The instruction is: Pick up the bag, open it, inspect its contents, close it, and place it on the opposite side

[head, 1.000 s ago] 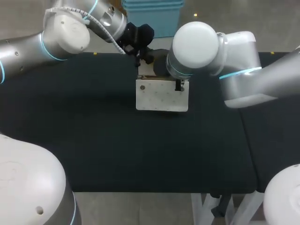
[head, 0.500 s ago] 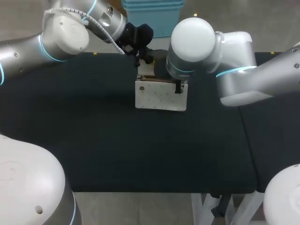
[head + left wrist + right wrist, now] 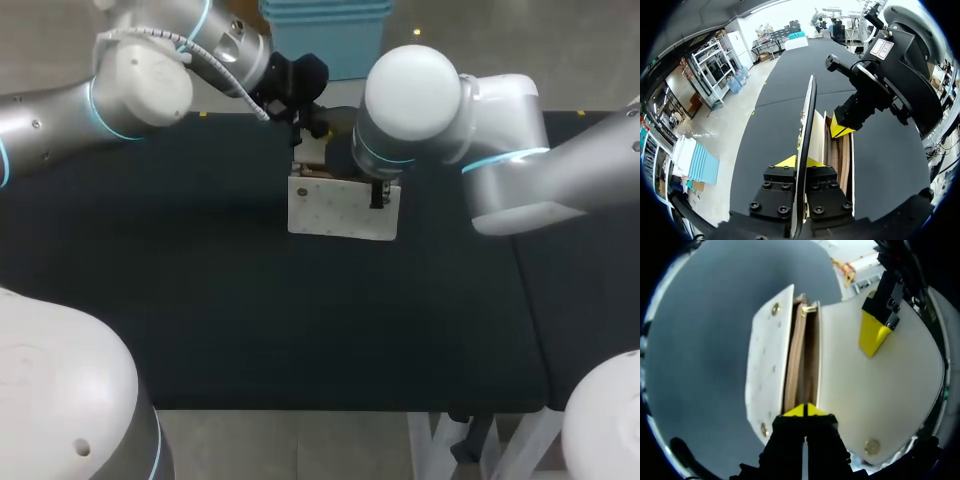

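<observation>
Right now the bag (image 3: pixel 340 208) is at the far middle of the table (image 3: pixel 200 300), w/ both arms on it; resting or just lifted, can't tell. The left gripper (image 3: pixel 801 162) is pinched on the flap (image 3: pixel 900 390), which stands edge-on btwn its yellow tips. The right gripper (image 3: pixel 805 411) has its tips pressed together at the mouth, apparently nipping a thin wall of the bag, near the left gripper. Mouth is parted and brown lining (image 3: pixel 800 350) shows, but contents can't be made out: too narrow and dark.

Judgement: this is the open/inspect step. Closing and moving it to the other side are not yet done.

Risks:
- Both pinches are on thin edges. If the arms pull apart too hard or at diff. heights, the flap could slip out, or the bag could tip & drag.
- The grippers are v. close, so a small misjudged move could knock tips together.
- Letting go of one side first may let the flap drop crooked and miss its snap (image 3: pixel 871 445).
</observation>
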Controlling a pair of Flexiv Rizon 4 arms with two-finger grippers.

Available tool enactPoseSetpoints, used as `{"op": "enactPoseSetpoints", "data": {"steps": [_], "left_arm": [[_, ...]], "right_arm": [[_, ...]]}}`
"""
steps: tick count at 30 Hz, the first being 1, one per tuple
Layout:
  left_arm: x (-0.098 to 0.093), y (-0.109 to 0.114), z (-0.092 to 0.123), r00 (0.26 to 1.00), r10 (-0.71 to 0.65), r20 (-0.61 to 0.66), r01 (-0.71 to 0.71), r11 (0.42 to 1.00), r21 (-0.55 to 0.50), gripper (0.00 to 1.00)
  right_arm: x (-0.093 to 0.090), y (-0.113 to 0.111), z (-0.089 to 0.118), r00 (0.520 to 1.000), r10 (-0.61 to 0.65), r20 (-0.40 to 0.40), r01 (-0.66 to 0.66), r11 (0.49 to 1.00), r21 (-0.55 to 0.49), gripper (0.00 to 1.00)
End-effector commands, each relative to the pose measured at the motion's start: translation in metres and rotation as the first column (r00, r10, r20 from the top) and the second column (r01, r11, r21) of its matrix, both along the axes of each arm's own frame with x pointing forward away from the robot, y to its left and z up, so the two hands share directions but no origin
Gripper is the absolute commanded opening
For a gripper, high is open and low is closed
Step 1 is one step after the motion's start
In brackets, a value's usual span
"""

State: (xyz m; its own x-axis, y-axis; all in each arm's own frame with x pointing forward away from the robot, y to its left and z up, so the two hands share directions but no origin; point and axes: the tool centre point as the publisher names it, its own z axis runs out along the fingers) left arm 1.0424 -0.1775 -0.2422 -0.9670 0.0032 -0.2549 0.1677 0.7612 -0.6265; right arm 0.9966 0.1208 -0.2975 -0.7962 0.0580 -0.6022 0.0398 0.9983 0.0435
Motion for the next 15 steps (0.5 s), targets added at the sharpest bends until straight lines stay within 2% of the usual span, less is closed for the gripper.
{"op": "enactPoseSetpoints", "data": {"steps": [1, 15], "left_arm": [[0.0, 0.0, -0.001, 1.0, -0.002, 0.0, 0.002, 1.0, -0.01, 0.0], [-0.005, 0.002, 0.0, 0.999, -0.045, 0.03, 0.046, 0.998, -0.046, 0.0]], "right_arm": [[-0.002, 0.0, -0.004, 1.0, 0.003, 0.005, -0.003, 1.0, 0.0, 0.0], [0.011, -0.004, -0.008, 1.0, 0.01, -0.028, -0.01, 1.0, -0.012, 0.0]]}}
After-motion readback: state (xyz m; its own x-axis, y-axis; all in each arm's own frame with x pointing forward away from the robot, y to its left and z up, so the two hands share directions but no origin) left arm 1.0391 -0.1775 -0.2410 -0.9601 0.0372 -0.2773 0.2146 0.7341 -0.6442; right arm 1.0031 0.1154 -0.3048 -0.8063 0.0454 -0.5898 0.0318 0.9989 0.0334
